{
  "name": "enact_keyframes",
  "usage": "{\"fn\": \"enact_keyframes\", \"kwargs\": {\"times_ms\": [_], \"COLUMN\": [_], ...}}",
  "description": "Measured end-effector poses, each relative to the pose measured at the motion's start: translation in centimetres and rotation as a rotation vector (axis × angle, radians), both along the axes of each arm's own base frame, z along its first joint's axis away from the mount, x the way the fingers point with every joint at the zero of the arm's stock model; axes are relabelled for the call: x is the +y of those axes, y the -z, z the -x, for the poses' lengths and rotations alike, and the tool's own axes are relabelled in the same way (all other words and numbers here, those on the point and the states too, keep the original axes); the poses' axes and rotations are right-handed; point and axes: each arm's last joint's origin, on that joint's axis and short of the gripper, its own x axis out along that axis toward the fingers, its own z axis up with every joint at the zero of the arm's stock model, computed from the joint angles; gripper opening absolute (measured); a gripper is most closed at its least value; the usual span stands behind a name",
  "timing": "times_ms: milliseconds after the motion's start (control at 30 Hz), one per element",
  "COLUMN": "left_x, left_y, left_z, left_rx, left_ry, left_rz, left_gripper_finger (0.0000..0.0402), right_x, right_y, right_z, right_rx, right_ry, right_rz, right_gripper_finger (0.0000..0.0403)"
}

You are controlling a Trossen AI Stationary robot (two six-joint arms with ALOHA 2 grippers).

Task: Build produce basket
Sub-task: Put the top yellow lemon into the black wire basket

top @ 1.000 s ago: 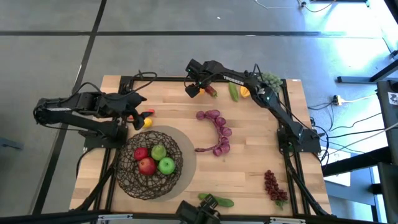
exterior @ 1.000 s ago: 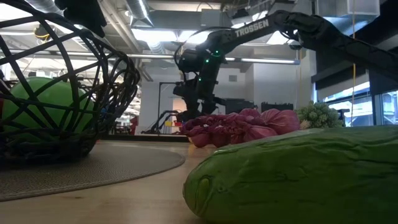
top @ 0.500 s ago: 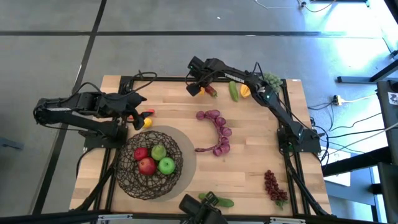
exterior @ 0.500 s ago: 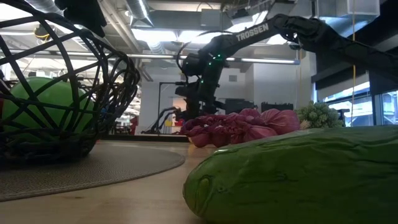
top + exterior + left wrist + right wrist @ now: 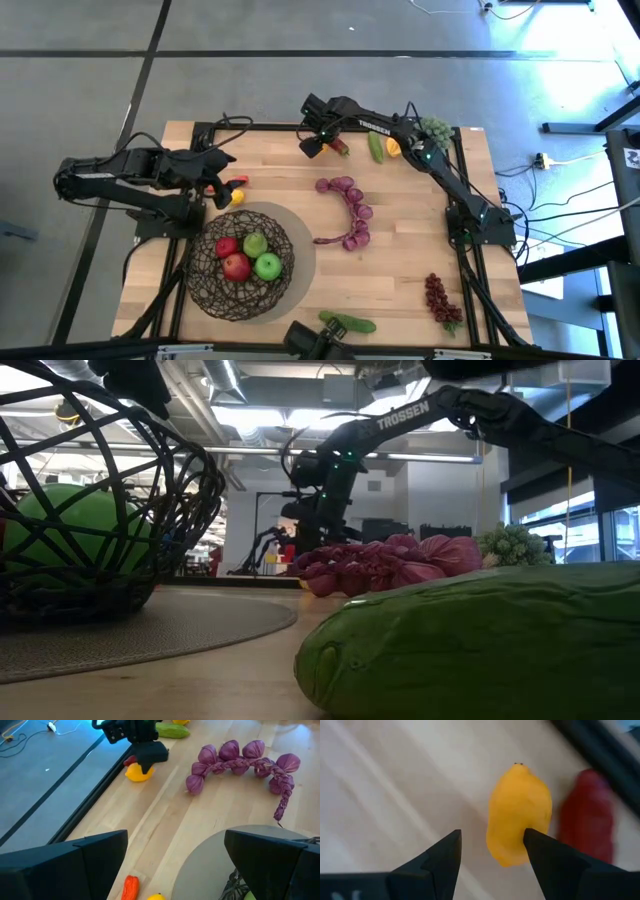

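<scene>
Lemon [image 5: 519, 815] sitting off-centre before right claw [image 5: 492, 847], spread wide, empty — could roll away if nudged; left claw [image 5: 175, 857] released.

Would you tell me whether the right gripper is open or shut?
Open: the right gripper hangs over the yellow fruit, a clear gap between its fingers, nothing held.

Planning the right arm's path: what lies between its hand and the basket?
High view: the purple garlic braid and bare wood lie between the right hand and basket.

Both arms: matte black jointed links. The right arm [image 5: 440, 165] carries white "TROSSEN" lettering; black cables trail from its base.
</scene>
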Motion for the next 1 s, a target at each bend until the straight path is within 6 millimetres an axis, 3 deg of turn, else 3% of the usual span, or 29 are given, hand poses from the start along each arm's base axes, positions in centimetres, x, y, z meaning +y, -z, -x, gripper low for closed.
{"fn": "enact_keyframes", "kwargs": {"times_ms": [267, 567, 1000], "left_x": [0.0, 0.0, 0.0], "left_y": [0.0, 0.0, 0.0], "left_z": [0.0, 0.0, 0.0], "left_rx": [0.0, 0.0, 0.0], "left_ry": [0.0, 0.0, 0.0], "left_rz": [0.0, 0.0, 0.0], "left_gripper_finger": [0.0324, 0.0324, 0.0324], "right_x": [2.1, 2.3, 1.8], "right_y": [-0.9, -1.8, -2.0], "right_z": [-0.9, -0.7, -0.9], "right_rx": [0.025, 0.029, 0.017], "right_ry": [-0.045, -0.023, -0.361], "right_rz": [0.067, 0.077, 0.217], "right_gripper_finger": [0.0225, 0.0225, 0.0225]}}
